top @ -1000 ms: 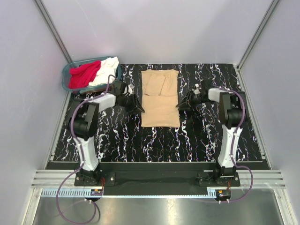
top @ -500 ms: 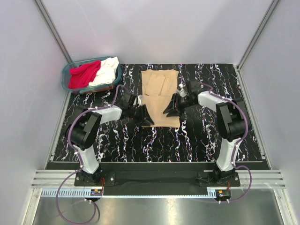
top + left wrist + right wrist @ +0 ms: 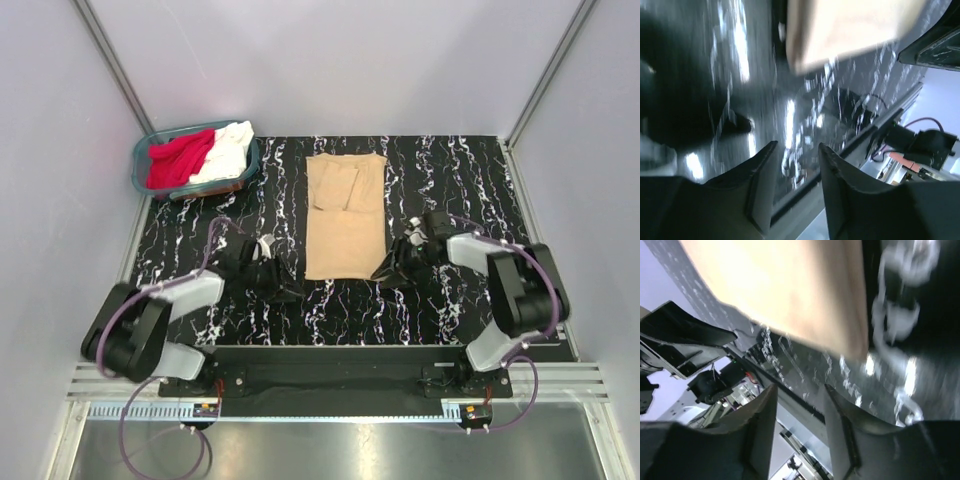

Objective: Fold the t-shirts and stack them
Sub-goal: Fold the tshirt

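The tan-beige t-shirt (image 3: 345,215) lies flat on the black marbled table, folded into a long strip, sleeves tucked on top at the far end. It also shows in the left wrist view (image 3: 845,25) and the right wrist view (image 3: 790,290). My left gripper (image 3: 283,291) is open and empty, low beside the strip's near-left corner. My right gripper (image 3: 389,276) is open and empty beside the near-right corner. The red t-shirt (image 3: 178,158) and white t-shirt (image 3: 228,148) lie crumpled in the basket.
The teal plastic basket (image 3: 140,170) stands at the table's far left corner. Grey walls close in the table (image 3: 450,300) on three sides. The metal rail with the arm bases runs along the near edge.
Both grippers slid toward me along the shirt's two long edges, from its middle to its near corners. The tan strip shifted slightly and now lies straighter.
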Motion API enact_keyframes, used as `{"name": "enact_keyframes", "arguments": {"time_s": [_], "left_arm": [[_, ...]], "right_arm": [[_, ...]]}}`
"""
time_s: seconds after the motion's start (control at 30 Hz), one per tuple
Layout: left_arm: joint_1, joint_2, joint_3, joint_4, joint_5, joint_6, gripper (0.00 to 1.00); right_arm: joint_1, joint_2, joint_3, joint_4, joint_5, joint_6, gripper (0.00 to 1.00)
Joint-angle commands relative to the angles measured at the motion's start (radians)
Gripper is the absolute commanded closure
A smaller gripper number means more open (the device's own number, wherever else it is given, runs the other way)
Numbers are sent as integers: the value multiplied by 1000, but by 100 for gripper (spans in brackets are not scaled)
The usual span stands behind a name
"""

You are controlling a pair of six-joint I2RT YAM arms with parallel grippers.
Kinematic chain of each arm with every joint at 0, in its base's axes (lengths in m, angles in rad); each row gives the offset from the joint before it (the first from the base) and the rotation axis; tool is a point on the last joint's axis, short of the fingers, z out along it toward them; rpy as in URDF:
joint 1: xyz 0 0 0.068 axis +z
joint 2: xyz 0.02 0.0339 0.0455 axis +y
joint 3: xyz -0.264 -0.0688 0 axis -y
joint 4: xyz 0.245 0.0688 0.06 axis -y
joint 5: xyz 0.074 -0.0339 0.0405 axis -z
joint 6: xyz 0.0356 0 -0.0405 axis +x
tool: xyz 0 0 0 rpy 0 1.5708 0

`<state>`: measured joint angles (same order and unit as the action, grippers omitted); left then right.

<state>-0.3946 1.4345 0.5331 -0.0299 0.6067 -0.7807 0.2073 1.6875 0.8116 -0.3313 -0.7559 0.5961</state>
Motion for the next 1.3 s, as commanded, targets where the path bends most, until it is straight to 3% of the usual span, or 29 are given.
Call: {"name": "enact_keyframes", "arguments": {"time_s": [0.0,0.1,0.2,0.23,0.3,0.43,0.57,0.8,1.03,1.27], "left_arm": [[-4,-258,-82,-31,-67,-93,52],[-6,-428,-159,-39,-142,-226,45],[-6,-502,-220,8,-225,-389,43],[-4,-525,-252,27,-245,-434,42],[-13,-528,-286,123,-306,-587,41],[-42,-459,-328,264,-412,-747,41],[-64,-268,-254,300,-426,-755,42],[-85,-77,-171,372,-452,-756,44],[-93,35,-111,352,-453,-723,43],[-111,75,-64,274,-447,-701,48]], "right_arm": [[3,-161,-72,5,56,65,48],[6,-268,-153,26,102,201,40],[9,-363,-207,58,226,324,38],[12,-409,-259,87,263,432,39],[24,-457,-320,227,299,554,40],[90,-514,-370,293,487,744,46],[125,-465,-364,322,559,803,48],[150,-374,-377,393,645,850,51],[153,-272,-408,482,633,898,53],[162,-276,-399,428,668,918,55]]}}
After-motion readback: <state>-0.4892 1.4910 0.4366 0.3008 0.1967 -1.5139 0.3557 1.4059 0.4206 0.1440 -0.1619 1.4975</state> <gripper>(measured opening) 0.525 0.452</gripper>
